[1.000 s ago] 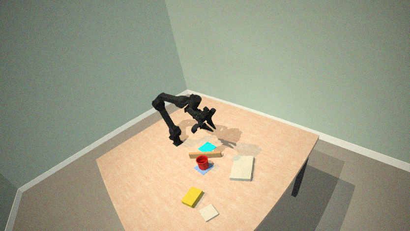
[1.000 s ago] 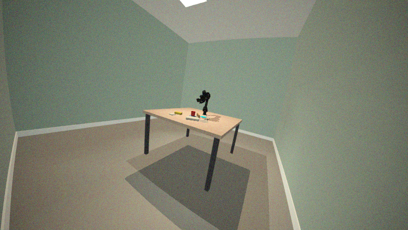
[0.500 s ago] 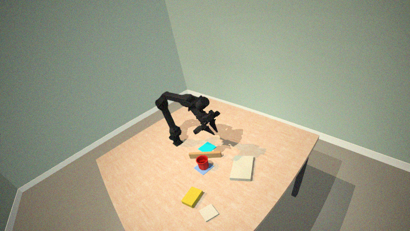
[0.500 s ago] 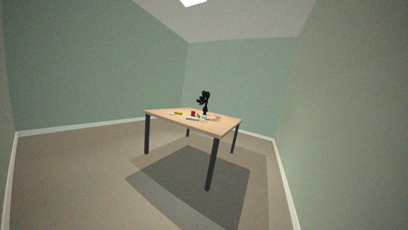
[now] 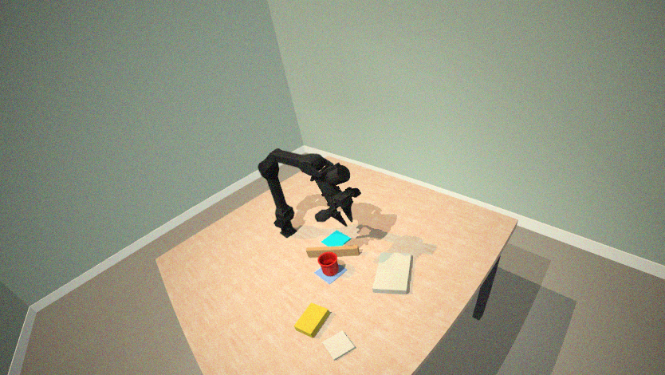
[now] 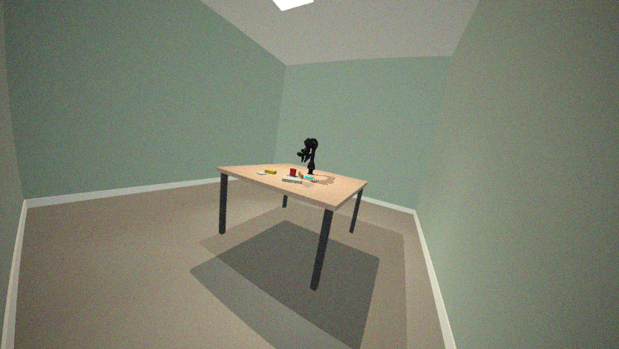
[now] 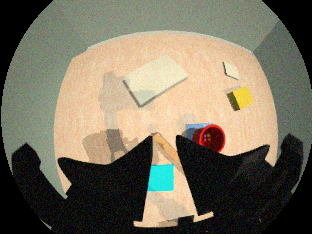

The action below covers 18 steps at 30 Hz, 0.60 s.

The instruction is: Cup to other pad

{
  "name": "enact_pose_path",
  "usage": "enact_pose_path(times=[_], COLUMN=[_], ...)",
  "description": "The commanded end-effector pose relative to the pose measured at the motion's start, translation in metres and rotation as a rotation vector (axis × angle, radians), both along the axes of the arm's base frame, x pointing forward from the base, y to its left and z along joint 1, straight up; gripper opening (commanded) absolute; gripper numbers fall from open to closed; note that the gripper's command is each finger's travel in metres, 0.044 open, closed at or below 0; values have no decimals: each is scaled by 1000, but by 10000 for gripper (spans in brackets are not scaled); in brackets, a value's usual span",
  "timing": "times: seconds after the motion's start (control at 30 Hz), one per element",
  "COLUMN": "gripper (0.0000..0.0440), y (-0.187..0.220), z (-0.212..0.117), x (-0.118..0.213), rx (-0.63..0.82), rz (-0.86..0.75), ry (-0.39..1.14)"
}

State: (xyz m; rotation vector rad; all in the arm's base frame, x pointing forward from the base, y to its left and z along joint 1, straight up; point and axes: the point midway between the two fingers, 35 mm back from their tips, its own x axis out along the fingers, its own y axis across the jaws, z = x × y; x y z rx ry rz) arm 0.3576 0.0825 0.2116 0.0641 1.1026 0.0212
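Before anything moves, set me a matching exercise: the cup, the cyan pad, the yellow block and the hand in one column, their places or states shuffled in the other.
Things
1. red cup
2. cyan pad
3. yellow block
4. hand

Places or states
A. lying beside a small cream tile
B. raised above the table, fingers apart, holding nothing
C. upright on the blue pad
D. flat on the table, nothing standing on it

Pairs: 1-C, 2-D, 3-A, 4-B

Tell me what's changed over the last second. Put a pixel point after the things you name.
The tool (image 5: pixel 348 223) (image 6: pixel 303 162) (image 7: pixel 164 139) has moved lower and toward the cyan pad (image 5: pixel 336 238) (image 6: pixel 308 177) (image 7: pixel 162 177). Nothing was taken hold of or let go. The red cup (image 5: pixel 329 266) (image 6: pixel 293 172) (image 7: pixel 214 141) stayed upright on the blue pad (image 5: pixel 330 279) (image 6: pixel 289 175) (image 7: pixel 197 126); the other things stayed put.
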Motion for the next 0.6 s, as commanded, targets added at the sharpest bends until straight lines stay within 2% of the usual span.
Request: enact_pose_path(times=[0.0,0.57], gripper=[122,110], y=[-4,-34], z=[-5,-37], x=[1,-2], rx=[-25,-134], rz=[5,70], ry=[42,275])
